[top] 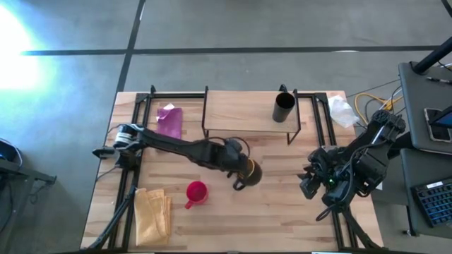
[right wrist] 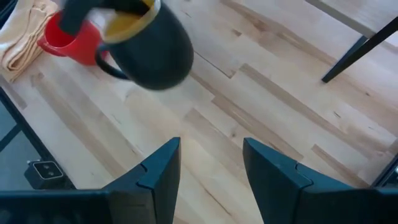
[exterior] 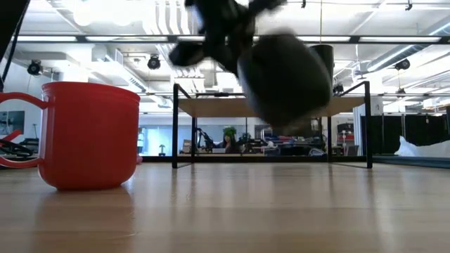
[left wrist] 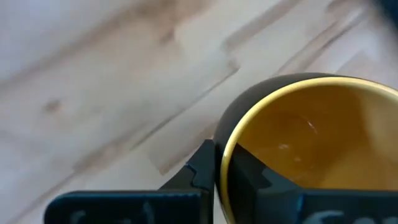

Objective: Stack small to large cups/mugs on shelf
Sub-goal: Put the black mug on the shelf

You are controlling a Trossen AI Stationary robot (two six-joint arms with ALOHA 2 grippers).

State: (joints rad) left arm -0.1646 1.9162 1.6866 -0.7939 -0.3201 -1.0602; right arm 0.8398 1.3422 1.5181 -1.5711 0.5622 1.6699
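My left gripper (top: 239,168) reaches to the table's middle and is shut on the dark mug with the orange-yellow inside (top: 252,171). In the low view that mug (exterior: 285,79) hangs tilted, clear of the tabletop. The red mug (top: 196,192) stands on its base on the table, nearer the front edge. A taller black cup (top: 284,107) stands on the right end of the shelf (top: 240,113). My right gripper (right wrist: 211,168) is open and waits at the table's right side, apart from every cup. My left gripper (left wrist: 224,165) holds the dark mug by its rim (left wrist: 219,152), one finger (left wrist: 249,177) inside the orange-yellow hollow and the other finger (left wrist: 200,169) outside against the dark wall. The mug (right wrist: 149,50) is lifted clear of the table and tilted, its handle (right wrist: 107,68) on the low side.
A purple cloth (top: 169,120) lies left of the shelf, a yellow cloth (top: 152,212) at the near left corner, and a white crumpled thing (top: 342,109) at the far right. Black metal rails (top: 134,134) run along both table sides. Bare wood lies between mug and right gripper.
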